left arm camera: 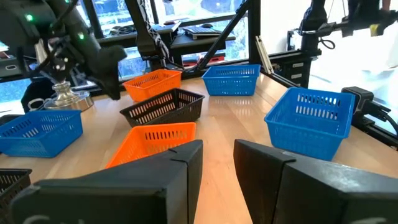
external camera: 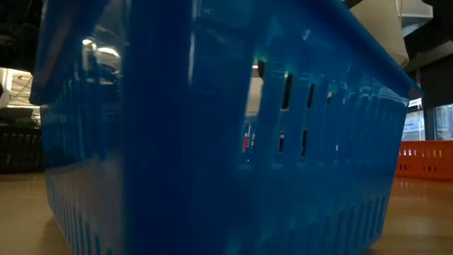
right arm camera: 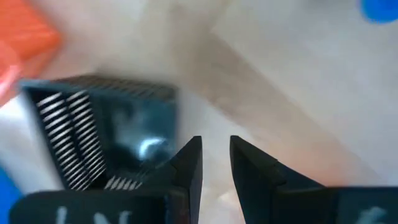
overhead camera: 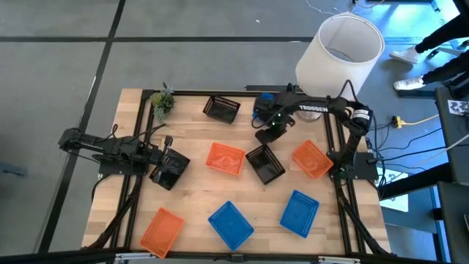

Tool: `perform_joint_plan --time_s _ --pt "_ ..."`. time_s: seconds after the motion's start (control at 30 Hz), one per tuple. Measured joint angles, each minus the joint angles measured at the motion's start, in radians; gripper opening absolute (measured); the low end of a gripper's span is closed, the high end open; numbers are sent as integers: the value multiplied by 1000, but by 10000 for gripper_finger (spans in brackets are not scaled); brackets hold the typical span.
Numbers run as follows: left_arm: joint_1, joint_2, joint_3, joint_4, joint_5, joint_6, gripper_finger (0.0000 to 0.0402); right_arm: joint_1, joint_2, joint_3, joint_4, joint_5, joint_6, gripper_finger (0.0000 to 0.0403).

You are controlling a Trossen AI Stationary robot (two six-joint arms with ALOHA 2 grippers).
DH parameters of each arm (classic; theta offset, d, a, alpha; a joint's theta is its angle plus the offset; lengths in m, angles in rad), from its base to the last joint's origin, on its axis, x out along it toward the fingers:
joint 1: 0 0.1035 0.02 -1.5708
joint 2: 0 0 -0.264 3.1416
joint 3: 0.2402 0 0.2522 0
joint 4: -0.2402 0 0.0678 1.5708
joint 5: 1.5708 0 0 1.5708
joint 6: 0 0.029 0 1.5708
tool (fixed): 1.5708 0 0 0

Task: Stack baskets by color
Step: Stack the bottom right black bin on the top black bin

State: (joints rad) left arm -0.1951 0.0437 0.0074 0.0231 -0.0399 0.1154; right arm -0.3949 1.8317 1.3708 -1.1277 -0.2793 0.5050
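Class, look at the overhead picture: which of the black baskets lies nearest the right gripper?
The tilted black basket at the table's middle, just below the right gripper; the others sit by the plant side and under the left gripper.

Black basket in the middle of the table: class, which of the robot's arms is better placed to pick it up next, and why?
Right. Its claw hangs just beside the middle black basket, which fills only the left part of its wrist view, empty-fingered. The left claw sits far across the table over another black basket.

3 baskets along the table front — plant back-left.
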Motion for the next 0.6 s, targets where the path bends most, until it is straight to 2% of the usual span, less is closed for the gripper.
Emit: perform_joint_plan --time_s 0.3,0.6 --pt "0 0 0 0 0 0 85 51 0 -31 11 22 45 81" --pt "0 0 0 0 0 0 85 56 0 -54 23 15 70 81"
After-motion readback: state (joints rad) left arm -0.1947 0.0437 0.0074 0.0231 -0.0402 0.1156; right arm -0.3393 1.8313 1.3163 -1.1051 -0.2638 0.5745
